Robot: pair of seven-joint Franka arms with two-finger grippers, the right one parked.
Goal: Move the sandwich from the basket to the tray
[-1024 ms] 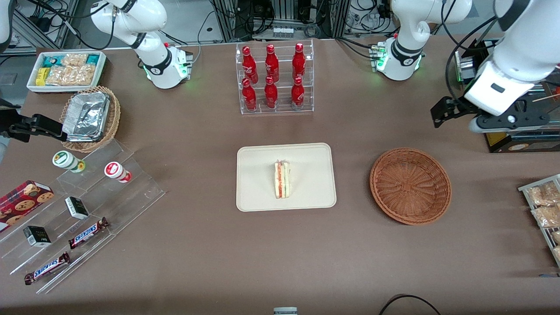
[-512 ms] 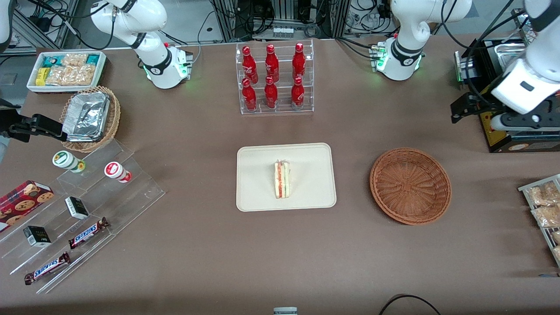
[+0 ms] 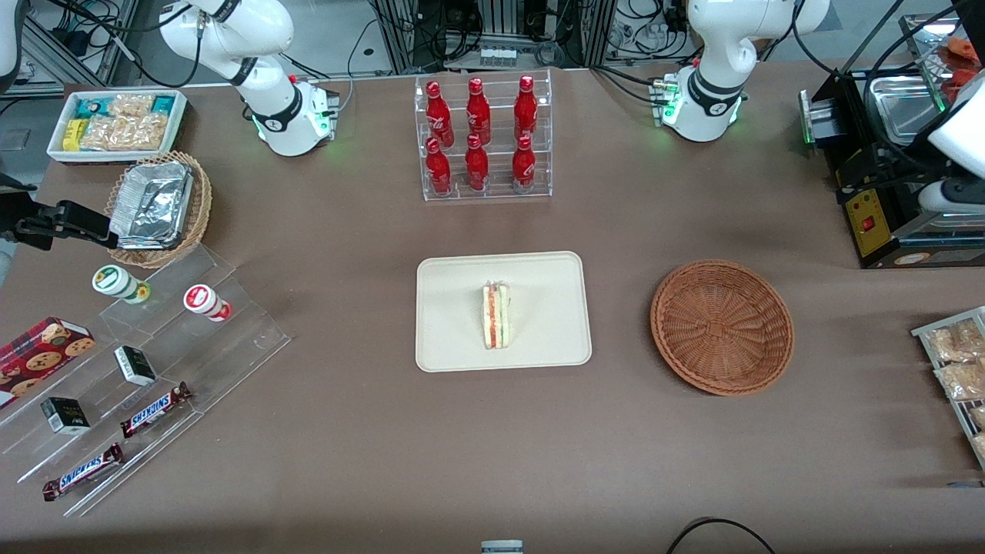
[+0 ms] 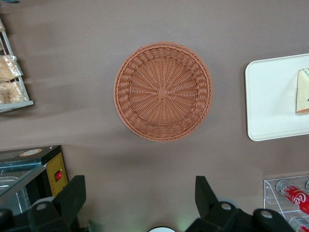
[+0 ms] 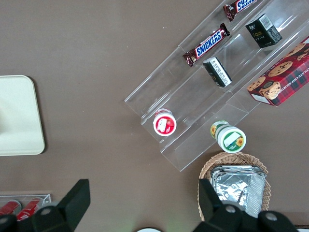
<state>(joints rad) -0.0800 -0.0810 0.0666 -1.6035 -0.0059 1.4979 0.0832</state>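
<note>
The sandwich (image 3: 496,315), a white wedge with red and green layers, lies on the cream tray (image 3: 554,338) at the table's middle; its edge also shows in the left wrist view (image 4: 303,92). The reddish-brown wicker basket (image 3: 722,327) stands empty beside the tray, toward the working arm's end; it also shows in the left wrist view (image 4: 163,91). My left gripper (image 4: 139,193) is open and empty. It hangs high above the table, farther from the front camera than the basket. In the front view only part of its hand (image 3: 953,194) shows at the frame edge.
A black machine (image 3: 877,208) and a rack of snack packets (image 3: 954,362) stand at the working arm's end. A rack of red bottles (image 3: 482,138) stands farther back than the tray. A clear stepped display (image 3: 146,369), a tan basket of foil containers (image 3: 158,208) and a white bin (image 3: 115,123) are at the parked arm's end.
My left gripper has drawn away sideways toward the working arm's end of the table and mostly left the front view. The sandwich, tray and basket have not moved.
</note>
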